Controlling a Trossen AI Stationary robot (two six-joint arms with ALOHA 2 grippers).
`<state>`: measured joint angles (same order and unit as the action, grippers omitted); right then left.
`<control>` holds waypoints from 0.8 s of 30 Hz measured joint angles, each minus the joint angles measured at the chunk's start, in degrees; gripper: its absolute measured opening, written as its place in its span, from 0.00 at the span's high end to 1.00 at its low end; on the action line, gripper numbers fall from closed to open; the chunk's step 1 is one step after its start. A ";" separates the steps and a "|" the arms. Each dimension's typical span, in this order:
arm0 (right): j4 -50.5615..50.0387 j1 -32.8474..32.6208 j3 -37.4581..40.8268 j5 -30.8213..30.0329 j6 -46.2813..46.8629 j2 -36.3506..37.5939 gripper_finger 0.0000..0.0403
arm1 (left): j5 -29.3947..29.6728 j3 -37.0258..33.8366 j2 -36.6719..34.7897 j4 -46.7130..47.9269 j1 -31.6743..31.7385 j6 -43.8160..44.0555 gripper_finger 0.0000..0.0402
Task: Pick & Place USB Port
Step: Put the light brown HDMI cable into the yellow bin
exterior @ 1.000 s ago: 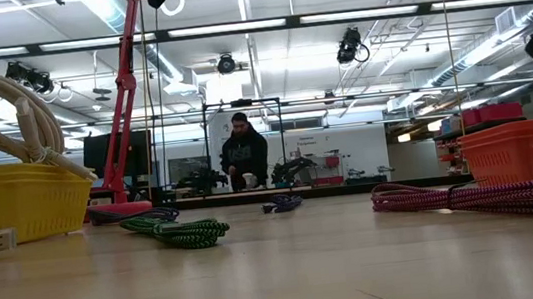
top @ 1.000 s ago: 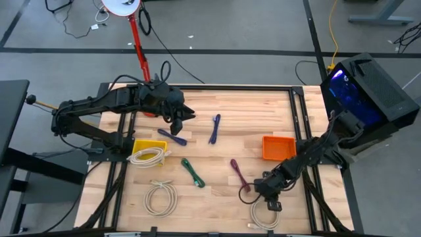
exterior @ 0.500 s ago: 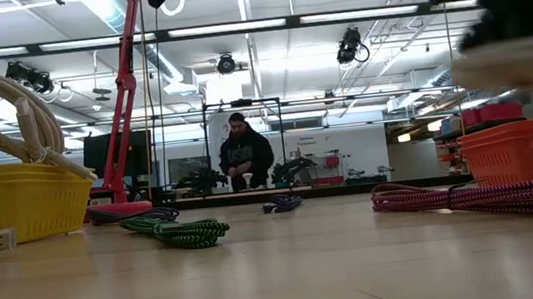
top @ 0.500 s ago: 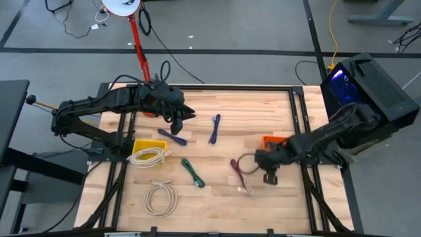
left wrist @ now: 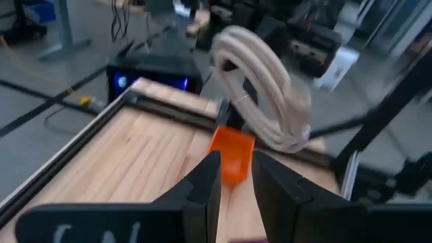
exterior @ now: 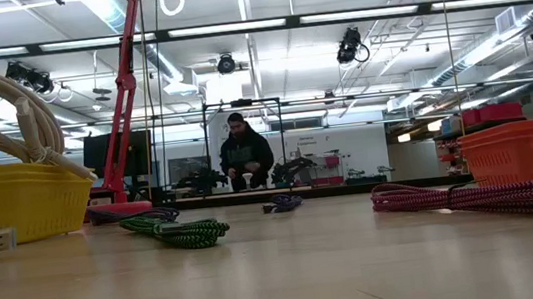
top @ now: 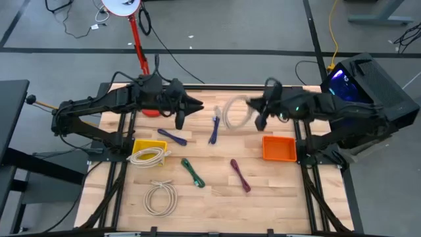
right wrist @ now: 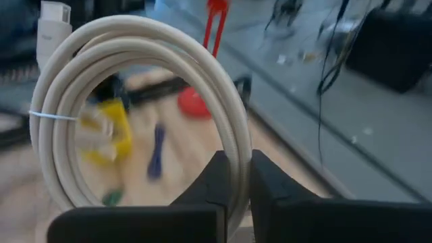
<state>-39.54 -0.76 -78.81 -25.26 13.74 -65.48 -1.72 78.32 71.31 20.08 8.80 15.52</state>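
A white USB cable, wound into a coil (top: 235,112) and bound with a thin tie, hangs in the air over the far middle of the table. My right gripper (top: 258,113) is shut on it. Its white plug (right wrist: 54,20) sticks out at the coil's far side. My left gripper (top: 197,105) faces the coil from the table's left, also high up. A narrow gap shows between its fingers (left wrist: 236,162), and nothing is in that gap. The orange bin (top: 279,147) stands at the right of the table. My right gripper pinches one side of the coil's loop, the whole bundle of strands (right wrist: 237,152), between its two fingers. The fingers come roughly level from the table's right and lie across the strands. The coil is lifted clear and stands out beyond the fingertips toward the left gripper.
A yellow bin (top: 148,153) at the left holds another white cable. Loose on the wood lie a purple cable (top: 172,137), a blue one (top: 214,128), a green one (top: 193,172), a maroon one (top: 240,175) and a white coil (top: 161,197). A red lamp stand (top: 139,46) rises at the far left.
My right gripper has swung up from the table's near right toward the far middle, tipping from pointing down to nearly level. The white coil has come with it, lifted clear off the wood. My left gripper has tipped upward toward level and risen a little.
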 joint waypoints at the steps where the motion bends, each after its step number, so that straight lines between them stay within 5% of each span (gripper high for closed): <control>1: 0.90 0.97 -0.68 -0.66 -0.87 -0.26 0.95 | -0.01 0.00 0.00 -1.43 0.00 1.39 0.78; 9: 8.84 7.74 -1.92 0.65 -3.08 -3.46 0.95 | 2.21 0.00 0.00 -9.80 -0.02 8.34 0.78; 24: 16.93 11.22 -2.00 3.26 -3.33 -5.45 0.95 | 9.42 0.00 0.00 -11.26 0.01 10.60 0.78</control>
<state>-22.61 10.46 -80.82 -22.00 10.41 -70.94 7.70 78.32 71.31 8.82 8.81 26.12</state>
